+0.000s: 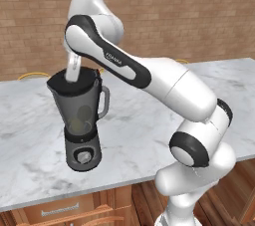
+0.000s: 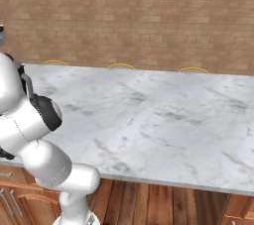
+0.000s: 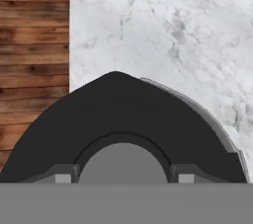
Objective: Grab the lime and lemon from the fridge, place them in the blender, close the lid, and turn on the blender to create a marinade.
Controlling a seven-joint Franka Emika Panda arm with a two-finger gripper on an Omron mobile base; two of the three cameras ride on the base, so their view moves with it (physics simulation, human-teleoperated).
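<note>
The blender (image 1: 79,115) stands on the marble counter (image 1: 149,135), its silver knob (image 1: 83,158) facing the front edge. Through the smoky jug a yellowish lemon (image 1: 76,119) and a darker lime (image 1: 88,115) show dimly at the bottom. The black lid (image 1: 88,74) lies across the jug's mouth. My gripper (image 1: 73,77) comes down on it from above. In the hand view the lid (image 3: 118,114) spreads under my gripper (image 3: 123,177), and the fingertips (image 3: 63,176) press either side of its grey centre cap (image 3: 123,161). The fridge is out of view.
A brick wall runs behind the counter (image 2: 149,110). Yellow chair backs (image 2: 121,65) peek over its far edge. Wooden drawers (image 1: 60,210) and a plank floor (image 3: 34,45) lie below the front edge. The arm's elbow (image 1: 194,150) hangs over the counter's front right.
</note>
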